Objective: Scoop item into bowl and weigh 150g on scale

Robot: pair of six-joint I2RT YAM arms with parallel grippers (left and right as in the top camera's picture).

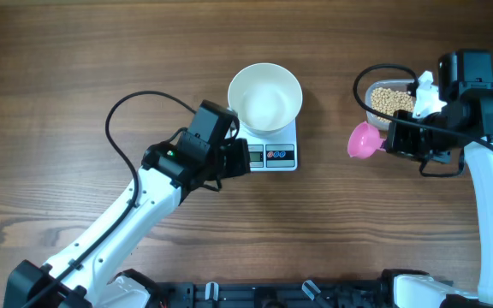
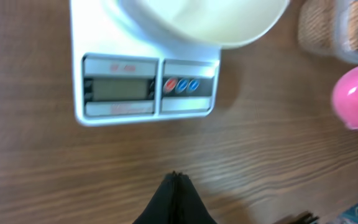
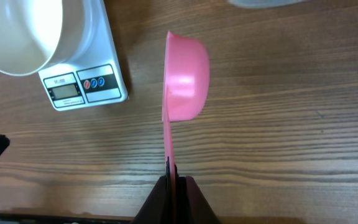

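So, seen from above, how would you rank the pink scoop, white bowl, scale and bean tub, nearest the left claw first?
From the left gripper:
1. Scale, just right of it.
2. Bowl, on the scale.
3. Pink scoop, farther right.
4. Bean tub, far right.

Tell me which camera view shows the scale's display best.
The left wrist view: the scale is close and its display sits large, nearly head-on, though blurred, no digits legible. Overhead, the display is tiny on the front edge. The right wrist view shows the display small and skewed, upper left.
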